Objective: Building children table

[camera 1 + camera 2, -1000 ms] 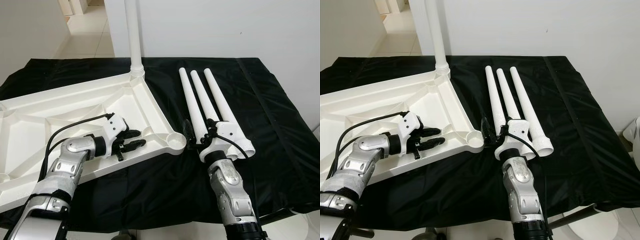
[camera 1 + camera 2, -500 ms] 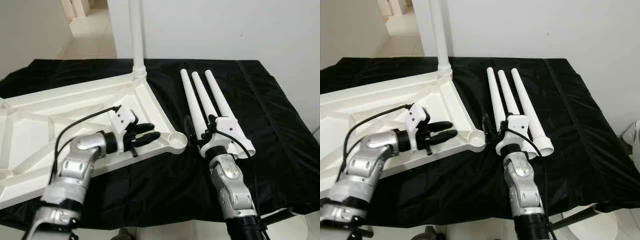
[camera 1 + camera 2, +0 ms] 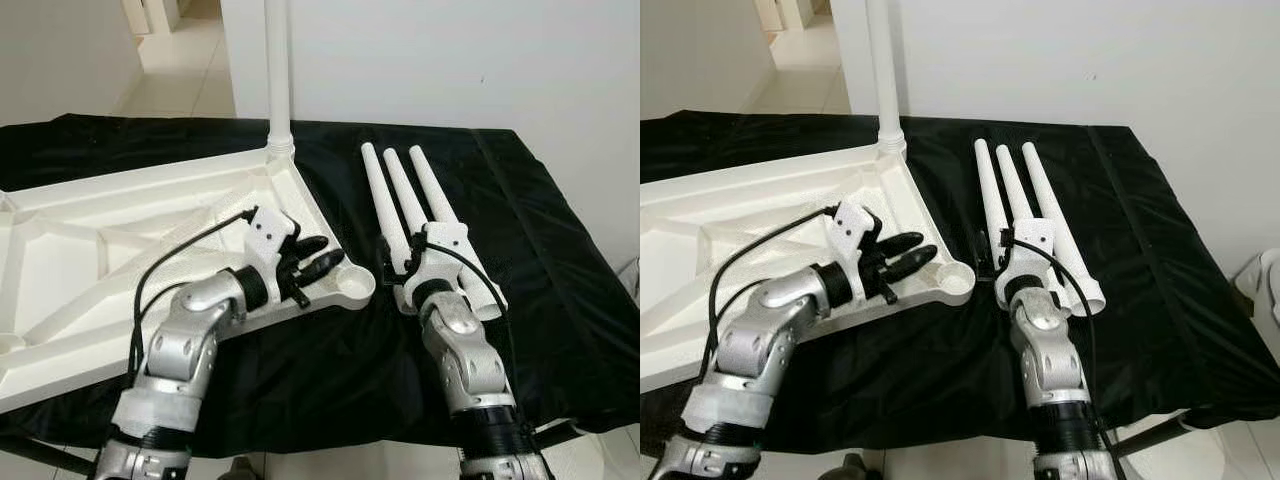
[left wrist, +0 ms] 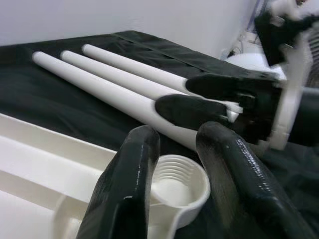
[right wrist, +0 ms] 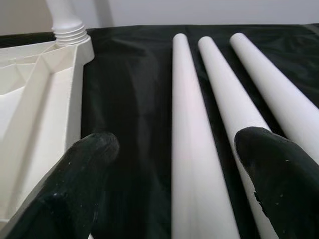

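A white plastic tabletop (image 3: 120,230) is laid upside down on the black-covered bench (image 3: 560,250), its ribbed underside showing. One white leg (image 3: 277,80) is already stood upright in the far corner socket. An empty threaded socket (image 4: 177,184) is seen at the near corner. Three loose tapered legs (image 3: 405,205) are laid side by side just beside the tabletop. The left tool (image 3: 322,262) is held open over the near socket; the right tool (image 5: 174,174) is spread open astride the nearest loose leg, not gripping it.
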Robot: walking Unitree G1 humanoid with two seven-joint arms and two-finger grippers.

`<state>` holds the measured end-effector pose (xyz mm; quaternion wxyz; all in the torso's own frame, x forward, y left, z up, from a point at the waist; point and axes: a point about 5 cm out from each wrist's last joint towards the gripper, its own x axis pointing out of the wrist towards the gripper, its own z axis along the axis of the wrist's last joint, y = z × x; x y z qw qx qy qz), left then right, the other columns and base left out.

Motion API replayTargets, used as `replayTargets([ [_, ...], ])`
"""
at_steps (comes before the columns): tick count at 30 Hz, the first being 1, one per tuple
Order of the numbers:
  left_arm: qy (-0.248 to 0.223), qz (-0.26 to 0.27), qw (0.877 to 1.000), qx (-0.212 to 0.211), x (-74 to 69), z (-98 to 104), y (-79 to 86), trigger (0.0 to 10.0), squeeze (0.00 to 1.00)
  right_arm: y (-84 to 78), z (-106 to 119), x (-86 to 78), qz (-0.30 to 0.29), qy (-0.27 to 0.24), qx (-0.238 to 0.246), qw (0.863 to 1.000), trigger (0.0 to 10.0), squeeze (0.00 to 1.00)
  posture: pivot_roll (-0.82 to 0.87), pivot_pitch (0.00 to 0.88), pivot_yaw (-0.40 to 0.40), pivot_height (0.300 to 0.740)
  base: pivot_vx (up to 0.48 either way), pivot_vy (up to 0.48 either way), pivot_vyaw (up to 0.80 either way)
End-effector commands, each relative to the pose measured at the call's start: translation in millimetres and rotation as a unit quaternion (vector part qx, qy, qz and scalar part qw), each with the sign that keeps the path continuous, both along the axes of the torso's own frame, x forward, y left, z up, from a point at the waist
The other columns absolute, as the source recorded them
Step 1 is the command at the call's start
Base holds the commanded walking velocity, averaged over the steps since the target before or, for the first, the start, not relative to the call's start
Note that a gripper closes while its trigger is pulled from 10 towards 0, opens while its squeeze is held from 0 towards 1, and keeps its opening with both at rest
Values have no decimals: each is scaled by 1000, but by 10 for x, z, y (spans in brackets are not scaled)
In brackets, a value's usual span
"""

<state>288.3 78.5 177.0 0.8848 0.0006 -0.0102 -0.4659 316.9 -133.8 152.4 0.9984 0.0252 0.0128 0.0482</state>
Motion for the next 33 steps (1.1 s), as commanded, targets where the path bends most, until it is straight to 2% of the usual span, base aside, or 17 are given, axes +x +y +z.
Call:
replayTargets([
  [1,4,14,1000,-3,-21,13,-23,10000,0,-3,7,16,-2,11,0,1000,10000,0,116,0,-26,740,0,0,0],
  [6,5,9,1000,-10,-70,45,-100,10000,0,-50,86,105,-34,19,-24,999,10000,0,111,0,-31,740,0,0,0],
  [9,8,0,1000,-16,-107,55,-149,10000,0,-88,105,191,-53,65,-17,996,10000,0,109,0,-33,740,0,0,0],
  [13,8,1,1000,-15,-110,55,-152,10000,0,-105,112,204,-61,77,-21,995,10000,0,109,0,-33,740,0,0,0],
  [15,8,7,1000,-15,-93,68,-136,10000,0,-165,80,247,-85,132,-22,987,10000,0,108,0,-35,740,0,0,0],
  [17,8,7,1000,-15,-93,68,-136,10000,0,-165,80,247,-85,132,-22,987,10000,0,108,0,-35,740,0,0,0],
  [18,7,9,1000,-15,-85,79,-129,10000,0,-181,70,265,-92,154,-23,984,10000,0,107,0,-36,740,0,0,0],
  [22,5,10,1000,-15,-83,93,-126,10000,0,-184,58,293,-96,184,-16,978,10000,0,107,0,-37,740,0,0,0],
  [28,6,9,1000,-15,-93,93,-135,10000,0,-176,60,306,-93,194,-15,976,10000,0,107,0,-38,740,0,0,0],
  [33,9,7,1000,-17,-120,69,-172,10000,0,-98,187,360,-75,182,-30,980,10000,0,107,0,-39,740,0,0,0],
])
